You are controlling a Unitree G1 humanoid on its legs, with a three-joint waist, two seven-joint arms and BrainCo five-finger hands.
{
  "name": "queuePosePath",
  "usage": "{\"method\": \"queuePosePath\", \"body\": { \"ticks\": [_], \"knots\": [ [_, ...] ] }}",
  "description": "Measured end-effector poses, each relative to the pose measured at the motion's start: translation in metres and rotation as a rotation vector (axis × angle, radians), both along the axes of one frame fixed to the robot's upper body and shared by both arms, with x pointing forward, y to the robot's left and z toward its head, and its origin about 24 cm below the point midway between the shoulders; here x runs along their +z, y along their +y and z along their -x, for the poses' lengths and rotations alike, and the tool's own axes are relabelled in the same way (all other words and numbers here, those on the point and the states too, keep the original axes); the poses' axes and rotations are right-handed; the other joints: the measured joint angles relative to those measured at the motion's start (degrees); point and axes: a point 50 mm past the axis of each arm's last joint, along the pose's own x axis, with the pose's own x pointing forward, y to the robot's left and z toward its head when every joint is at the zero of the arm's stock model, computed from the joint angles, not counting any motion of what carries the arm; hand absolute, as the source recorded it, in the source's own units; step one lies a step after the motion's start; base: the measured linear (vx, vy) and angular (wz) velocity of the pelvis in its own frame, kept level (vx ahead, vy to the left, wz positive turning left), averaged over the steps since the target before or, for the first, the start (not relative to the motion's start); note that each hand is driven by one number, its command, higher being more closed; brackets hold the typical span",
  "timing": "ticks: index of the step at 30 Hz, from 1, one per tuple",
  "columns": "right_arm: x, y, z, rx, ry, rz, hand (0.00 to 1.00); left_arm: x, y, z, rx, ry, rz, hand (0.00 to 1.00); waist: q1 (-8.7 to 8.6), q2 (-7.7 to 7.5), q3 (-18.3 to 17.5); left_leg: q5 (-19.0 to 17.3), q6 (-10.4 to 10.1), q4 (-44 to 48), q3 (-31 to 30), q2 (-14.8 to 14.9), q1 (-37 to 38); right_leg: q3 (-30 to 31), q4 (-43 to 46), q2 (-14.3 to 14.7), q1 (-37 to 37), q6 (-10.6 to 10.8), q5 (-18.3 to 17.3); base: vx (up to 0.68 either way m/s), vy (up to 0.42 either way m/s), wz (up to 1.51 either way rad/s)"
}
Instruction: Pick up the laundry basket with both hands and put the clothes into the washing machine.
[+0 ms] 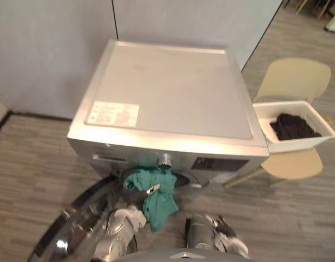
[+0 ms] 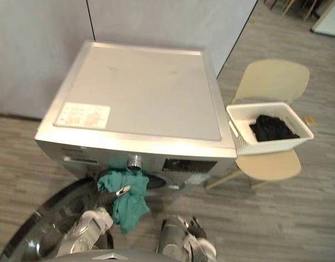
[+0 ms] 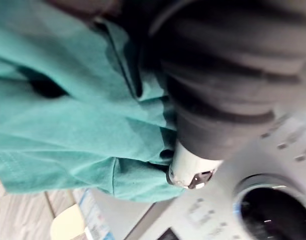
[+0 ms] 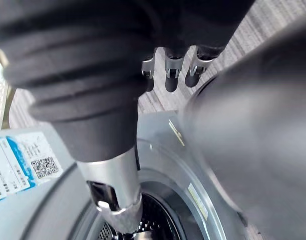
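Teal garment (image 1: 163, 203) gripped by left hand (image 1: 135, 196), at washer (image 1: 167, 87)

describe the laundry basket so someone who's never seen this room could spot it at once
Find the silver washing machine; right of it stands a cream chair. On its seat sits the laundry basket: white, slotted walls, dark clothes inside. It is the one white container here, well apart from the teal garment at the machine's opening.

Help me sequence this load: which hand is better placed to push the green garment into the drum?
Left. The left hand is curled on the green garment at the washing machine's open mouth; the right hand sits low, apart from it.
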Motion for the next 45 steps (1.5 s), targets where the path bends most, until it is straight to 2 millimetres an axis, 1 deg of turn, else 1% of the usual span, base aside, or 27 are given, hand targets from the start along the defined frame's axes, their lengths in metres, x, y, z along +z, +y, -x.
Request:
{"method": "queuePosePath", "body": {
  "ticks": [1,2,3,4,5,7,10,12,14,16,18,19,21,22,24,26,28,29,31,32,34,36,37,38,40,42,45],
  "knots": [
    [0.015,-0.001,-0.024,0.034,-0.090,0.026,0.00,0.015,-0.011,-0.014,-0.013,-0.064,0.031,1.00,0.73,1.03,4.0,-2.2,-0.1,6.3,-0.3,1.4,-4.2,0.3,0.9,0.8,-1.8,-0.3,-3.8,-0.27,-0.136,-0.29],
    [0.024,-0.002,-0.036,0.046,-0.141,0.041,0.00,0.021,-0.017,-0.020,-0.023,-0.089,0.046,1.00,0.78,2.05,5.6,-3.2,-0.1,9.2,-0.6,2.4,-6.7,0.4,2.8,1.1,-4.0,-0.5,-4.2,-0.30,-0.104,-0.38],
    [0.039,-0.004,-0.050,0.046,-0.220,0.059,0.00,0.033,-0.026,-0.029,-0.038,-0.132,0.065,1.00,0.58,3.03,8.1,-4.8,0.2,13.6,-0.8,3.4,-11.3,1.0,6.9,1.4,-8.6,-0.5,-5.6,-0.31,-0.107,-0.17],
    [0.050,-0.004,-0.059,0.038,-0.275,0.064,0.00,0.040,-0.030,-0.037,-0.036,-0.155,0.067,1.00,0.24,3.00,10.0,-5.5,0.1,16.8,-1.4,3.9,-14.9,1.2,9.9,1.4,-12.3,-1.0,-6.3,-0.28,-0.107,-0.07],
    [0.054,-0.004,-0.061,0.039,-0.293,0.066,0.00,0.043,-0.031,-0.040,-0.036,-0.164,0.066,1.00,0.11,2.90,10.8,-6.1,-0.4,18.1,-1.9,4.2,-16.5,1.0,11.1,1.5,-13.6,-1.4,-6.7,-0.20,-0.117,-0.02],
    [0.063,-0.005,-0.066,0.024,-0.338,0.058,0.00,0.054,-0.034,-0.050,-0.039,-0.206,0.058,1.00,0.07,1.85,13.0,-6.4,-1.0,21.8,-3.5,5.1,-21.9,0.5,15.2,1.7,-18.8,-2.6,-7.8,-0.13,-0.129,0.06],
    [0.070,-0.011,-0.070,-0.014,-0.366,0.076,0.00,0.062,-0.036,-0.057,-0.027,-0.231,0.050,1.00,0.21,1.73,13.1,-6.9,-1.4,26.2,-5.2,6.5,-29.0,-0.4,19.0,2.2,-25.2,-3.8,-8.6,-0.09,-0.107,-0.02],
    [0.079,-0.016,-0.071,-0.029,-0.410,0.093,0.00,0.071,-0.034,-0.066,-0.001,-0.259,0.049,1.00,0.26,1.60,14.6,-7.5,-1.8,29.3,-5.9,7.5,-33.2,-0.3,22.0,2.8,-29.3,-4.4,-9.3,-0.07,-0.081,-0.13],
    [0.084,-0.019,-0.072,-0.064,-0.429,0.091,0.00,0.080,-0.029,-0.075,0.046,-0.282,0.047,1.00,0.12,1.25,15.8,-8.3,-2.2,32.1,-6.1,8.5,-36.4,0.0,24.8,3.1,-33.2,-4.9,-9.8,-0.06,-0.067,-0.22],
    [0.094,-0.020,-0.076,-0.094,-0.482,0.081,0.00,0.091,-0.025,-0.086,0.088,-0.312,0.055,1.00,-0.01,1.24,16.2,-9.0,-2.4,34.4,-6.2,9.0,-40.0,0.8,26.9,3.8,-37.4,-5.0,-9.9,-0.06,-0.066,-0.26],
    [0.110,-0.019,-0.082,-0.116,-0.564,0.061,0.00,0.113,-0.016,-0.103,0.161,-0.365,0.071,1.00,-0.27,1.23,17.0,-9.6,-2.7,37.3,-6.5,10.2,-44.0,1.0,29.0,4.6,-41.5,-5.1,-9.9,-0.06,-0.047,-0.27],
    [0.113,-0.018,-0.082,-0.121,-0.580,0.053,0.00,0.119,-0.013,-0.108,0.179,-0.381,0.076,1.00,-0.40,1.21,17.0,-9.7,-2.7,38.0,-6.6,10.5,-45.0,1.0,29.5,4.8,-42.5,-5.1,-9.9,-0.05,-0.035,-0.15],
    [0.124,-0.016,-0.085,-0.138,-0.643,0.037,0.00,0.147,0.002,-0.125,0.278,-0.453,0.111,1.00,-1.36,1.19,17.3,-10.2,-3.0,40.1,-7.1,10.7,-48.2,1.4,31.3,5.0,-45.8,-5.1,-9.9,-0.05,-0.023,-0.09],
    [0.125,-0.015,-0.085,-0.141,-0.650,0.028,0.00,0.156,0.007,-0.130,0.310,-0.474,0.124,1.00,-1.57,1.13,17.4,-10.2,-2.9,40.5,-7.1,10.7,-48.9,1.5,31.5,5.0,-46.6,-5.1,-9.9,-0.06,-0.013,-0.11],
    [0.133,-0.012,-0.086,-0.161,-0.696,-0.006,0.00,0.192,0.034,-0.146,0.452,-0.548,0.193,1.00,-2.41,0.84,17.7,-10.2,-2.9,41.4,-7.0,11.0,-51.8,2.1,31.8,5.7,-49.6,-5.2,-9.3,-0.08,-0.009,-0.13],
    [0.134,-0.010,-0.086,-0.179,-0.710,-0.035,0.00,0.215,0.056,-0.152,0.551,-0.598,0.236,1.00,-2.89,0.51,17.9,-10.2,-2.8,41.5,-6.5,11.6,-53.1,2.4,31.5,6.1,-51.2,-5.2,-8.7,-0.06,-0.010,-0.19],
    [0.130,-0.010,-0.085,-0.188,-0.692,-0.044,0.00,0.247,0.088,-0.155,0.685,-0.658,0.309,1.00,-3.54,0.43,17.9,-10.2,-2.9,42.0,-6.4,12.2,-53.9,2.5,31.3,6.9,-52.1,-5.1,-8.3,-0.04,-0.005,-0.19],
    [0.129,-0.010,-0.083,-0.190,-0.687,-0.044,0.00,0.257,0.095,-0.153,0.716,-0.688,0.341,1.00,-3.59,0.39,17.9,-10.2,-2.9,41.9,-6.4,12.3,-54.0,2.5,31.1,7.0,-52.2,-5.1,-8.2,-0.01,-0.004,-0.14],
    [0.125,-0.011,-0.081,-0.193,-0.673,-0.043,0.00,0.295,0.113,-0.136,0.796,-0.841,0.439,1.00,-3.77,0.34,17.8,-10.1,-2.7,41.1,-6.0,12.5,-54.2,2.5,29.8,7.3,-52.3,-4.7,-7.5,-0.02,0.000,-0.09],
    [0.125,-0.011,-0.081,-0.192,-0.673,-0.044,0.00,0.303,0.117,-0.132,0.813,-0.878,0.458,1.00,-3.75,0.34,17.8,-10.1,-2.7,40.7,-5.9,12.5,-54.2,2.6,29.3,7.4,-52.4,-4.6,-7.2,-0.03,0.006,-0.10],
    [0.125,-0.010,-0.081,-0.191,-0.669,-0.046,0.00,0.333,0.130,-0.121,0.855,-0.996,0.494,1.00,-3.55,0.17,17.7,-9.6,-2.6,38.8,-5.2,12.5,-54.3,2.7,26.7,7.9,-52.4,-4.3,-6.5,-0.03,0.008,-0.14],
    [0.124,-0.010,-0.081,-0.189,-0.664,-0.048,0.00,0.351,0.136,-0.117,0.873,-1.055,0.499,1.00,-3.56,-0.01,17.6,-9.1,-2.4,37.4,-4.8,12.5,-54.4,2.6,24.6,7.9,-52.4,-3.3,-5.9,-0.03,0.017,-0.15],
    [0.123,-0.009,-0.081,-0.188,-0.661,-0.051,0.00,0.356,0.137,-0.116,0.875,-1.072,0.499,1.00,-3.62,-0.09,17.6,-8.9,-2.3,36.9,-4.6,12.5,-54.4,2.5,23.9,7.9,-52.4,-3.1,-5.9,-0.03,0.032,-0.17],
    [0.122,-0.009,-0.080,-0.190,-0.655,-0.059,0.00,0.366,0.138,-0.118,0.873,-1.091,0.487,1.00,-3.75,-0.10,17.5,-8.8,-2.2,36.3,-4.6,12.5,-54.6,2.3,22.9,7.9,-52.3,-2.8,-5.7,-0.03,0.030,-0.12],
    [0.117,-0.009,-0.079,-0.194,-0.637,-0.067,0.00,0.375,0.137,-0.130,0.862,-1.067,0.451,1.00,-4.14,-0.23,17.5,-8.7,-2.2,35.9,-4.3,12.5,-54.7,2.3,22.2,7.8,-52.3,-2.3,-5.3,-0.02,0.018,-0.06],
    [0.114,-0.005,-0.079,-0.185,-0.621,-0.086,0.00,0.392,0.135,-0.145,0.839,-1.018,0.434,1.00,-4.89,-0.84,17.3,-8.3,-1.9,35.9,-4.2,12.5,-54.7,2.4,22.0,7.8,-52.3,-2.2,-5.1,0.00,0.004,-0.05],
    [0.110,-0.001,-0.079,-0.180,-0.607,-0.100,0.00,0.411,0.129,-0.153,0.799,-0.987,0.426,1.00,-5.41,-2.06,16.6,-8.0,-2.0,35.7,-3.5,12.6,-54.7,2.5,21.5,7.8,-52.7,-2.3,-4.6,0.01,0.007,-0.12]
  ]
}}
